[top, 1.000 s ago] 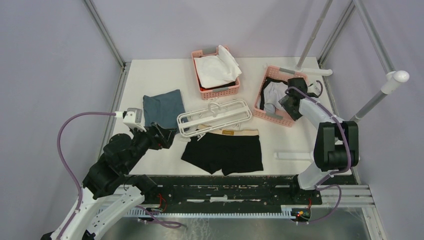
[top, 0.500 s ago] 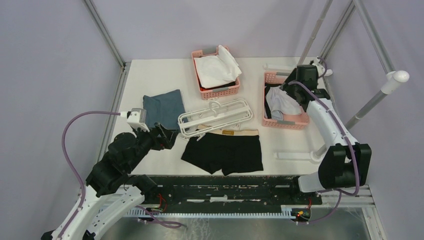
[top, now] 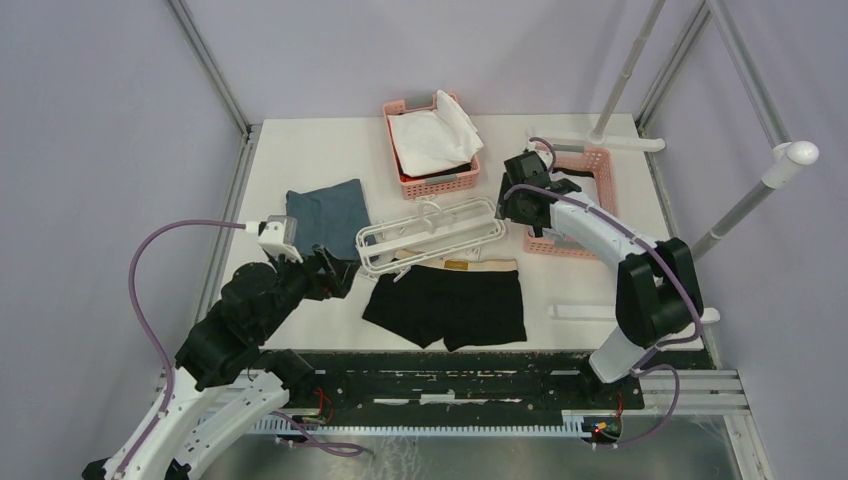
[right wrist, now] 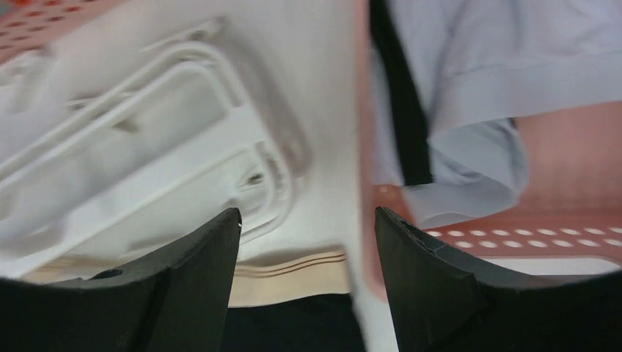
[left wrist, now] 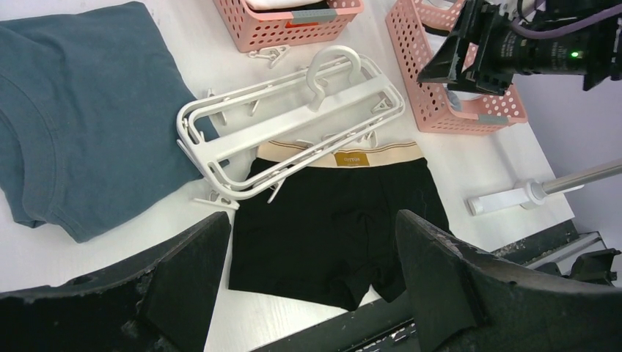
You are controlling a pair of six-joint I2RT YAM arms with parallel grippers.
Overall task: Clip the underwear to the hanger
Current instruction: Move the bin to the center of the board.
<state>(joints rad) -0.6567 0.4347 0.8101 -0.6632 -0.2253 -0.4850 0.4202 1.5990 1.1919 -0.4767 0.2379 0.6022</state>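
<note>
The underwear (top: 450,305), black with a tan waistband, lies flat at the table's near middle. The white hanger (top: 440,232) lies tilted just behind it, its near rail overlapping the waistband. My left gripper (top: 335,272) hovers open to the left of both; in its wrist view the underwear (left wrist: 337,220) shows between the spread fingers and the hanger (left wrist: 290,121) lies beyond. My right gripper (top: 508,205) hangs open and empty over the hanger's right end. Its blurred wrist view shows the hanger (right wrist: 147,183) and the underwear's waistband (right wrist: 293,282) below.
A pink basket (top: 440,185) with a white garment stands at the back. A second pink basket (top: 560,245) with light clothes stands just right of my right gripper. A folded blue-grey cloth (top: 325,215) lies left of the hanger. A white rod (top: 585,312) lies front right.
My right arm has swung left from over the right basket to the hanger's right end, and that basket has shifted a little. The left arm has barely moved.
</note>
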